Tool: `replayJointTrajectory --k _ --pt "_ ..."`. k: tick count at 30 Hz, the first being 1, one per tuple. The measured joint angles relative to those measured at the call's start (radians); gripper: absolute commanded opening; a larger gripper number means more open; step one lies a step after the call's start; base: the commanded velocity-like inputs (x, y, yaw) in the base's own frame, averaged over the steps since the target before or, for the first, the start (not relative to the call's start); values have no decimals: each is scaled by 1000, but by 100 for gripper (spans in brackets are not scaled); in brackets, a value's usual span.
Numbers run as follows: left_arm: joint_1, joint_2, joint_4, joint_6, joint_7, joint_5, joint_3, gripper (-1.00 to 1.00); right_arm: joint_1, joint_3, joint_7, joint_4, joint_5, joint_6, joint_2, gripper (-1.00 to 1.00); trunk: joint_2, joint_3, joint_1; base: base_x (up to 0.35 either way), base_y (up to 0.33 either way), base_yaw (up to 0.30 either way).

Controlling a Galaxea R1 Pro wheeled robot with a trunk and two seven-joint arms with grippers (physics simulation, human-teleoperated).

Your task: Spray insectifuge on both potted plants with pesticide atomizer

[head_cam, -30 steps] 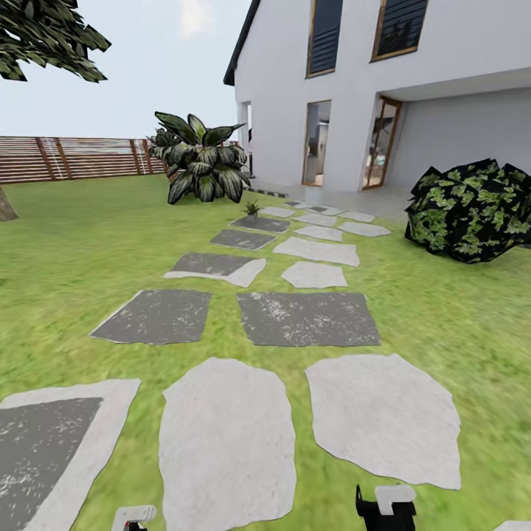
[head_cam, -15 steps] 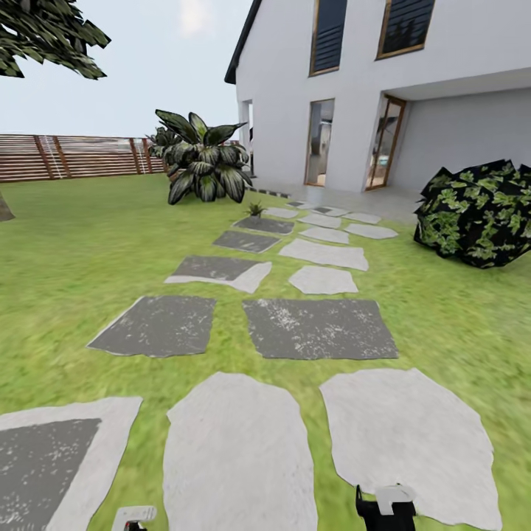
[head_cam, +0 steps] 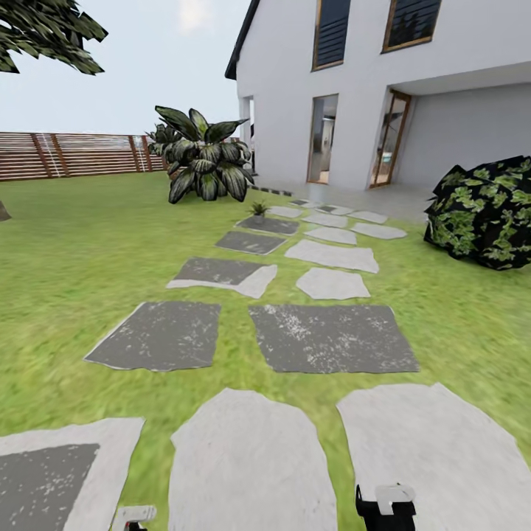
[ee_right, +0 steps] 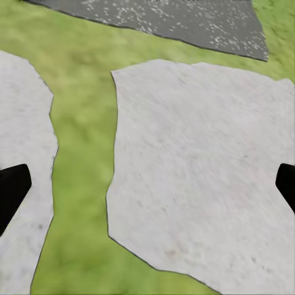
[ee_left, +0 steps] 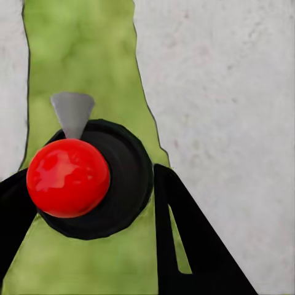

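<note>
Seen end-on in the left wrist view, the pesticide atomizer [ee_left: 117, 184] is a round black body with a red ball top and a small grey nozzle. My left gripper [ee_left: 89, 193] is shut on it, one black finger on each side, above a strip of grass. At the head view's bottom edge, the left gripper [head_cam: 133, 518] shows a speck of red. My right gripper [ee_right: 147, 184] is open and empty over a pale stepping stone, and sits low right in the head view [head_cam: 385, 509]. One small potted plant [head_cam: 258, 209] stands far ahead on the stone path. The garden lawn [head_cam: 74, 243] spreads around.
Grey and pale stepping stones [head_cam: 332, 338] lead toward the white house [head_cam: 383, 88]. A big dark leafy plant [head_cam: 203, 158] stands left of the path, a dark bush [head_cam: 483, 210] to the right. A brown slatted fence [head_cam: 74, 155] closes the far left.
The whole head view has shifted: the stones have slid down and grown, and the bush has drifted right, so the camera has moved forward. Both grippers keep their places in the picture.
</note>
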Motion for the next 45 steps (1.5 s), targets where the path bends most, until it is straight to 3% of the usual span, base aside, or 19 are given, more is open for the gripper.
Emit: replayJointTrajectory --k 45 --pt "1 0 0 0 0 0 0 -100 0 0 0 0 0 1 -4 100 0 0 0 287 170 0"
